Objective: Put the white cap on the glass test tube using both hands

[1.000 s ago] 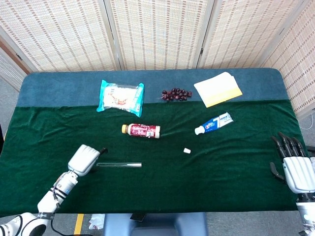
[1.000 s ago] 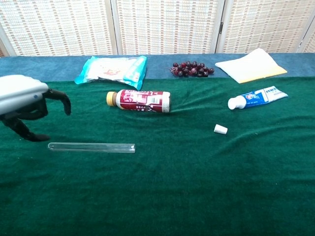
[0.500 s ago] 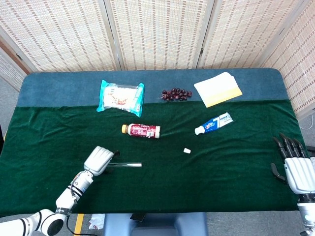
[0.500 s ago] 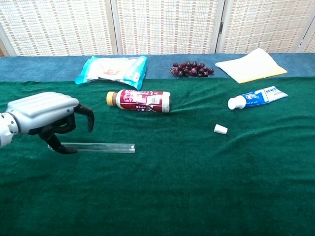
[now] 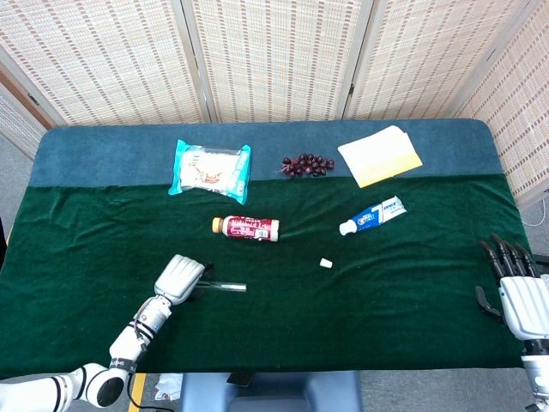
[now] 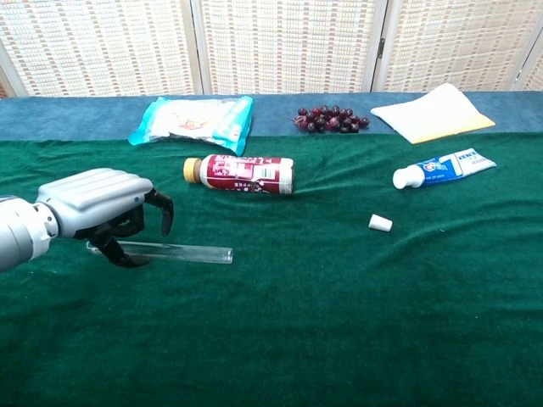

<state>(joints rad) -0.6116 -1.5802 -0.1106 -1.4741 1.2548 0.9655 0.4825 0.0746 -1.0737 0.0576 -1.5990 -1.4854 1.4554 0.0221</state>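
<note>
The glass test tube [image 6: 182, 251] lies flat on the green cloth, also seen in the head view as test tube [image 5: 226, 287]. My left hand [image 6: 102, 208] hovers over the tube's left end with its fingers curled down around it; a firm hold does not show. In the head view the left hand [image 5: 179, 278] covers that end. The small white cap [image 6: 380, 223] sits alone on the cloth, cap [image 5: 326, 263] right of the tube. My right hand [image 5: 520, 290] hovers at the table's right edge, fingers spread, holding nothing.
A drink bottle [image 6: 239, 173] lies just behind the tube. A toothpaste tube [image 6: 443, 168] lies behind the cap. A snack packet [image 6: 193, 120], grapes [image 6: 331, 119] and a yellow-white paper pad [image 6: 433, 113] line the blue strip at the back.
My left hand has moved right, from beside the tube's left end to over it, its fingers now curled around that end. The right hand drifted slightly toward the table's near edge.
</note>
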